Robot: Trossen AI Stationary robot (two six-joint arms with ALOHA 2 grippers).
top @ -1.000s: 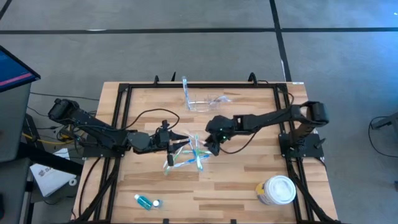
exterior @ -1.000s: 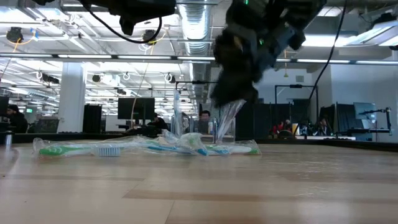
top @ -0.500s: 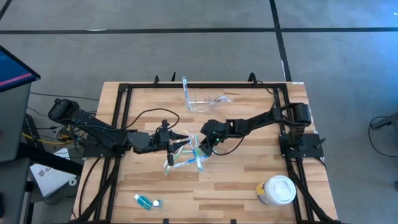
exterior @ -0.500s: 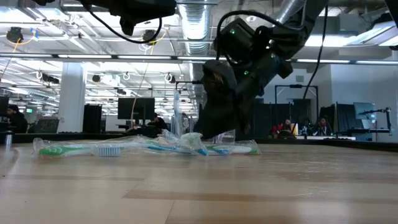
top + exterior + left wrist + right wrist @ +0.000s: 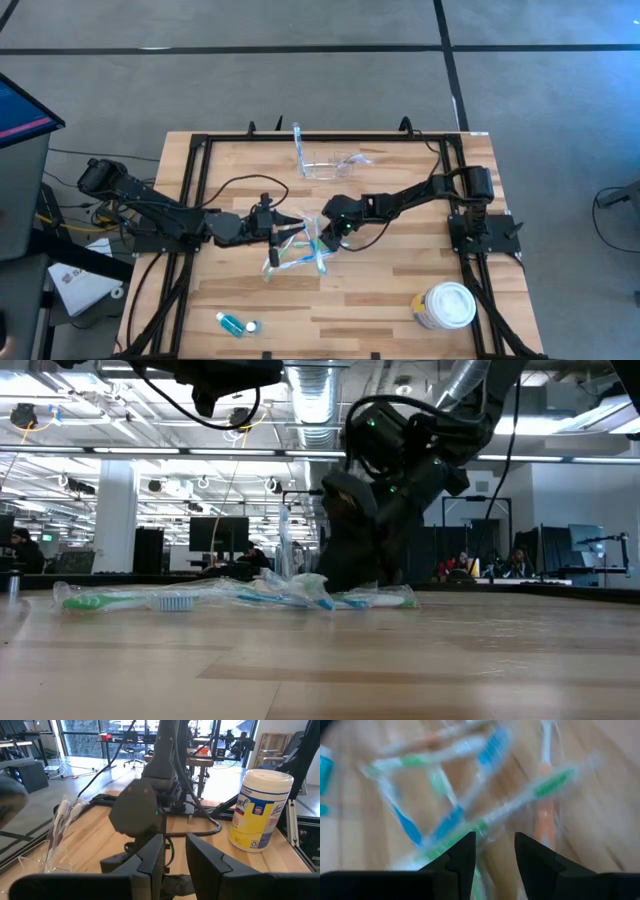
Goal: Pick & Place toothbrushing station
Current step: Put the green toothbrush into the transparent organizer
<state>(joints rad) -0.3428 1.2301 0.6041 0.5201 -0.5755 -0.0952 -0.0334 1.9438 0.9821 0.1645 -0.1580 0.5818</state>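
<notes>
Right pincer (image 5: 327, 233), apparently open, low over blurred toothbrushes (image 5: 470, 805).

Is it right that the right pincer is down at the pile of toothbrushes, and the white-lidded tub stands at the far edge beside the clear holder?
Not quite. In the high view the white-lidded tub stands at the near right corner, far from the clear holder. The right pincer is indeed down at the toothbrushes.

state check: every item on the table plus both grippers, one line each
clear plastic toothbrushing station: at the table's far edge, untouched
wrapped toothbrushes: loose pile, lying flat mid-table
white-lidded yellow wipes tub: upright, lid on
small blue bottle: lying on its side
left gripper: high above pile's left side
right gripper: open, low over pile
</notes>
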